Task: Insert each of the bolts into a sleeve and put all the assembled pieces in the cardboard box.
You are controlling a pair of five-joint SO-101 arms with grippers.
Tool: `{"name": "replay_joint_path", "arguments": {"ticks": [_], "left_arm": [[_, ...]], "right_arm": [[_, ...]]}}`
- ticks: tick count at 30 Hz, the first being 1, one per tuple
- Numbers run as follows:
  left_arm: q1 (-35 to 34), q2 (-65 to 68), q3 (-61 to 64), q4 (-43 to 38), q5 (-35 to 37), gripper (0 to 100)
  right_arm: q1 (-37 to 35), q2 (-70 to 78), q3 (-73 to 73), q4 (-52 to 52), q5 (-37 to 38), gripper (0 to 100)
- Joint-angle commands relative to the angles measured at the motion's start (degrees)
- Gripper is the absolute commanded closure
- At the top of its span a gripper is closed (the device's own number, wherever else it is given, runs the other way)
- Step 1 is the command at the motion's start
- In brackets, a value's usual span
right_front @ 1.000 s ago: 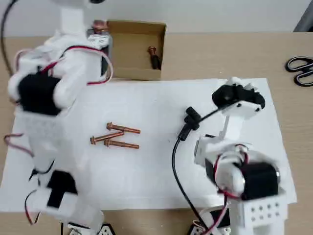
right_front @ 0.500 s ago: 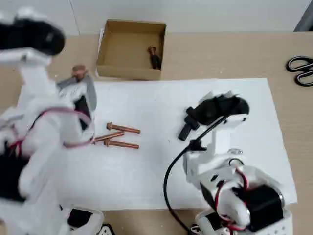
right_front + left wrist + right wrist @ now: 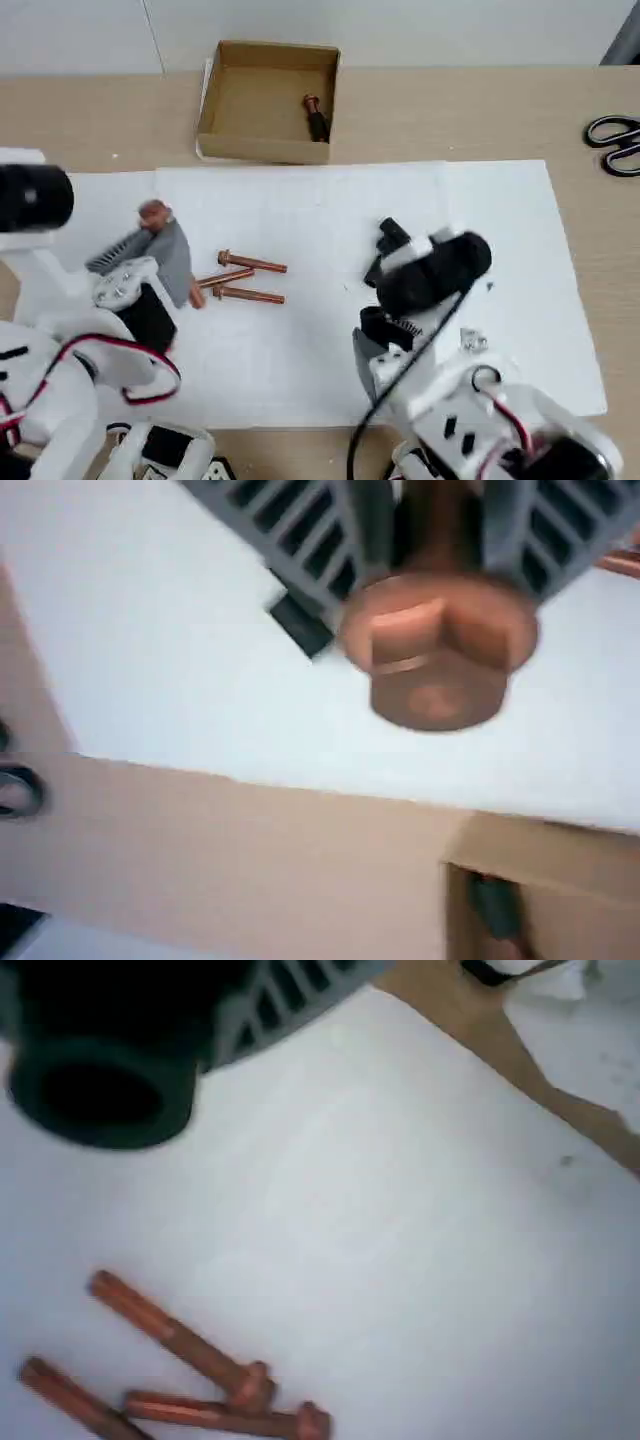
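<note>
Sleeve [image 3: 100, 1090], black, one: clamped in right end effector [image 3: 378, 332] just right of the middle of white sheet [image 3: 300, 200]; brought in toward mid-sheet within the last second.
Bolt [image 3: 435, 650], copper, one: gripped just under its head by left end effector [image 3: 160, 255], 9 o'clock; carried down from beside the cardboard box [image 3: 268, 100].
Judgement: both halves are in hand but well apart; mating comes next.
Loose bolts [image 3: 248, 279], three: sheet centre, unmoved.
Spare sleeves [image 3: 388, 238], 3 o'clock: partly behind right arm, count unclear.
Far worktop [image 3: 450, 110], 12 o'clock: cardboard box, one assembled piece [image 3: 315, 118] inside.
Held bolt's shank hidden by jaws.
</note>
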Motion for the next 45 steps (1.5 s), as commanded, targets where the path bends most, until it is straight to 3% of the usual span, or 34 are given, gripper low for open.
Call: {"name": "replay_joint_path", "arguments": {"ticks": [1, 7, 12, 20, 29, 45], "left_arm": [[4.1, -2.1, 3.3, -1.5, 4.1, 99], [5.4, -6.0, 12.0, -5.7, 4.3, 99], [11.8, -7.1, 15.9, -9.5, 4.3, 99], [18.3, -7.2, 16.0, -14.2, 1.5, 99], [18.1, -7.4, 19.4, -21.5, -0.8, 99], [18.5, -7.0, 27.9, -33.4, 0.8, 99]], "right_arm": [[-1.5, -0.9, -0.2, -0.5, 0.6, 99.7], [-1.6, -1.5, -0.1, -0.8, 1.5, 99.7], [-1.8, -1.6, 3.5, -6.9, 6.0, 99.7], [-10.7, -4.8, 11.3, -18.9, 6.8, 99.7], [-11.1, -11.9, 18.6, -24.3, 13.5, 99.7], [-11.0, -12.2, 18.9, -28.9, 13.7, 99.7]]}}
